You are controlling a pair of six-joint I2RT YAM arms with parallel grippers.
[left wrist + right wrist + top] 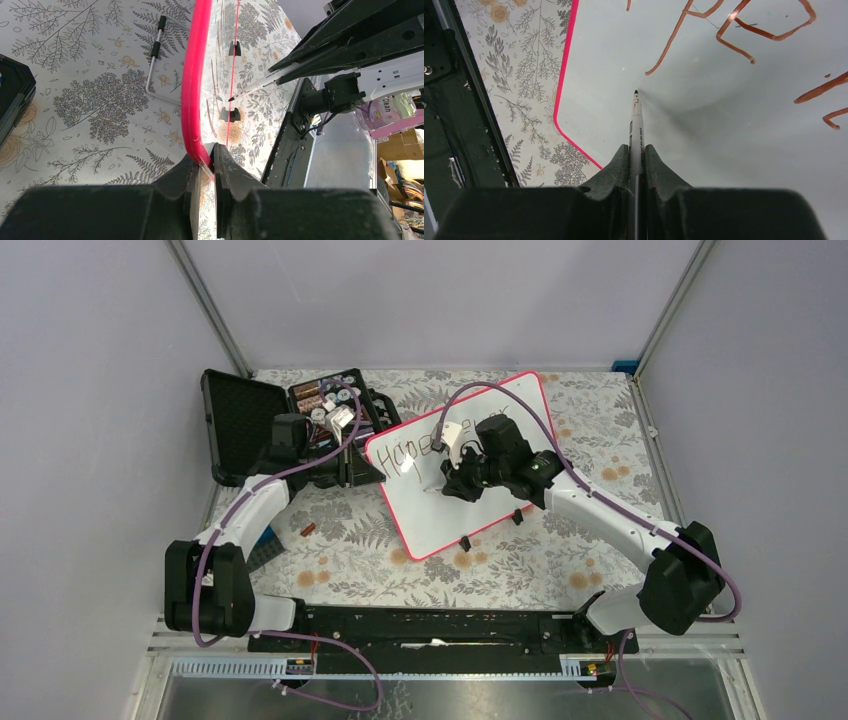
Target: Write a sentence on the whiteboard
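Observation:
The whiteboard [470, 490], white with a pink rim, lies tilted on the floral table, and the left wrist view shows its rim [192, 75] edge-on. Brownish handwriting reading "Hope" [405, 452] runs along its upper left part, and the strokes [684, 35] show close up in the right wrist view. My left gripper [210, 155] is shut on the board's left edge, at the pink rim [368, 455]. My right gripper [636, 150] is shut on a white marker [636, 117], whose tip is at the board surface [724, 150] below the writing.
An open black case [240, 425] with small items stands at the back left, just behind my left gripper. Two black clips [517, 517] [466, 541] sit at the board's near edge. A bent metal rod [155, 55] lies on the table, and a small brown item [308, 530] lies near my left arm.

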